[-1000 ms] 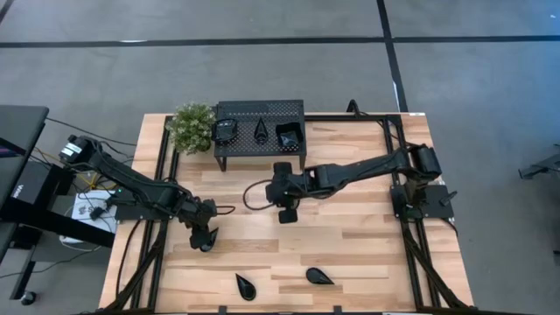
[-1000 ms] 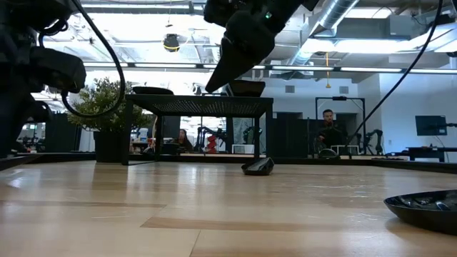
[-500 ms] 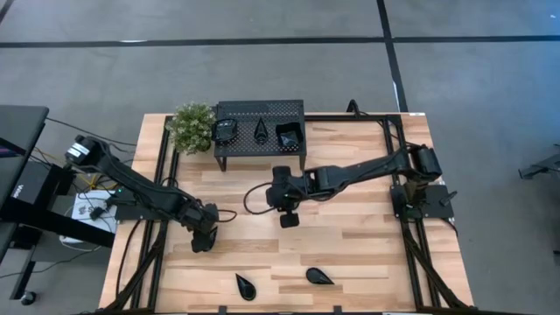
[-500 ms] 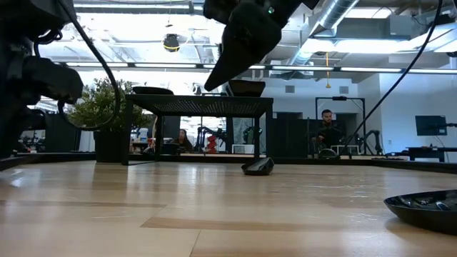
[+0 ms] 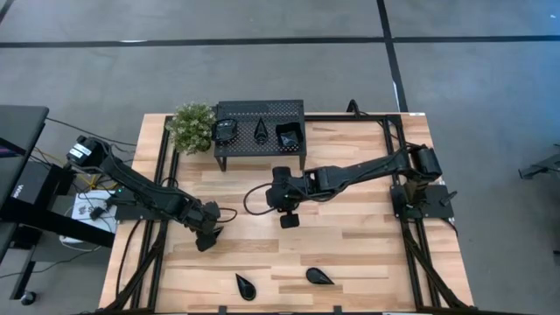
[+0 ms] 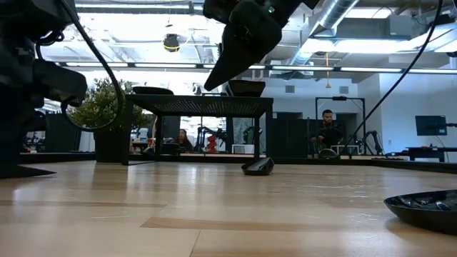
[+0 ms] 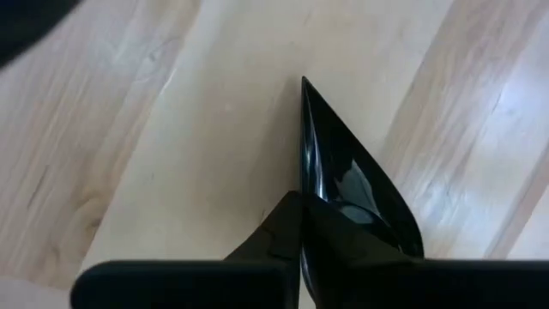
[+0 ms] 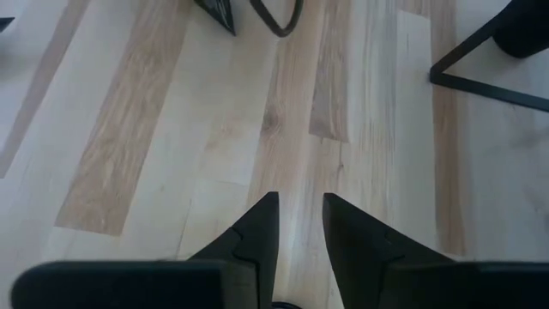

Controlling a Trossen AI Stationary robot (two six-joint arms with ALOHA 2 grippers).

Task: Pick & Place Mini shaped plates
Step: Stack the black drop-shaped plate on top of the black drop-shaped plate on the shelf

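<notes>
On the table point(image 5: 350, 245), the perforated rack point(image 5: 260, 131) stands at the far edge with the potted plant point(image 5: 192, 127) just beside it on the left; three mini plates point(image 5: 261, 131) sit on its top. Two teardrop plates point(image 5: 245, 285) point(image 5: 319, 276) lie near the front edge. The left gripper point(image 5: 206, 240) is front-left, the right gripper point(image 5: 287, 216) mid-table before the rack

The left claw point(image 5: 207, 240) sits low at the bench point(image 5: 350, 254), its 2 fingers point(image 7: 283, 232) pressed together, arm stretched in from the bench's left edge. The right claw point(image 5: 288, 216) hovers above the bench's middle, fingers point(image 8: 257, 232) slightly parted, gripping nothing.
</notes>
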